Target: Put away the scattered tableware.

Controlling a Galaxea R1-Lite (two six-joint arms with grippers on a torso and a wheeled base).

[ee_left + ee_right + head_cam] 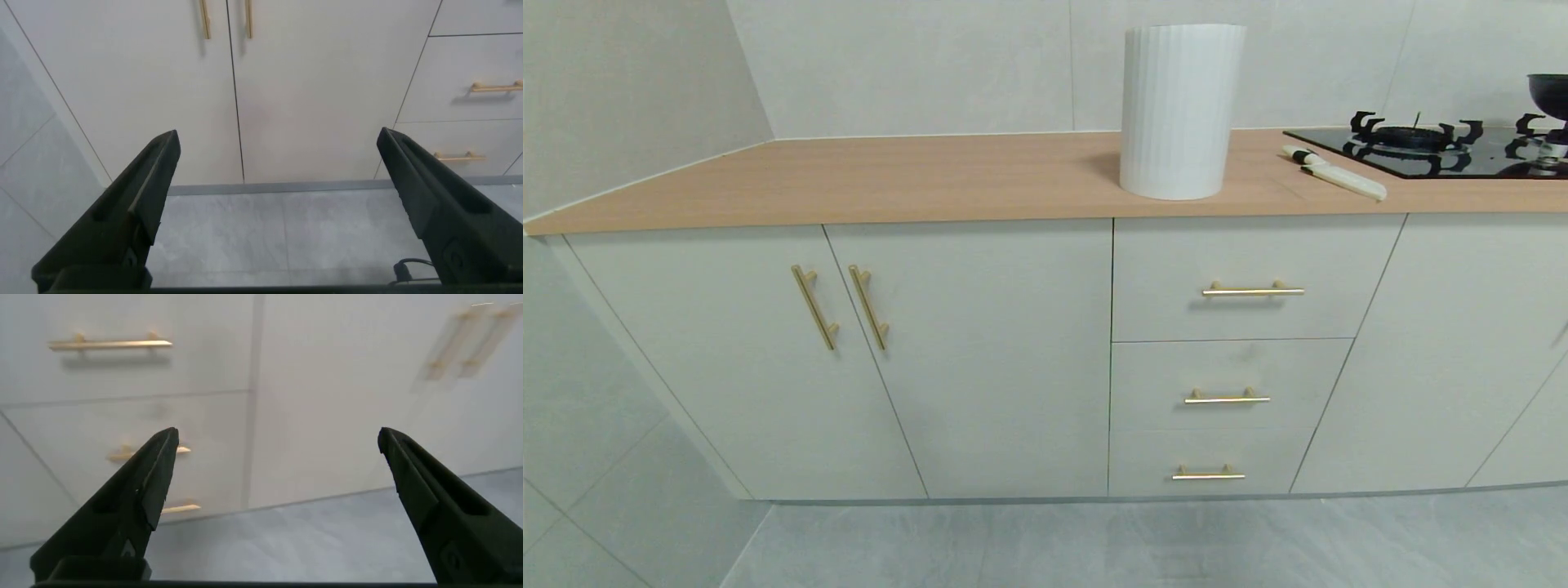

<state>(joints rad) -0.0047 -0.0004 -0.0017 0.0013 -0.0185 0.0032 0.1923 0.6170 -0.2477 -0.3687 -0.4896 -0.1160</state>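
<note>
Observe white utensil [1334,171] lying on wood countertop [890,175], between ribbed white canister [1180,110] and gas hob [1421,151]. Note left gripper [278,140] and right gripper [278,437] fingers spread apart, low before grey cabinet fronts [980,359], above tiled floor [1094,543].

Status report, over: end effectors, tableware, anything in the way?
Left end effector open, empty. Right end effector open, empty. Cream black-banded utensil lies on wooden countertop beside black hob. Drawers shut; tall white ribbed cylinder nearby.

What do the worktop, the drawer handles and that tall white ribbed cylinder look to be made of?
Worktop: likely wood or wood-look laminate, matt, with faint grain. Drawer handles: metal, brass-coloured, with a soft sheen. White cylinder: matt, vertically ribbed; plastic or ceramic, cannot tell.
</note>
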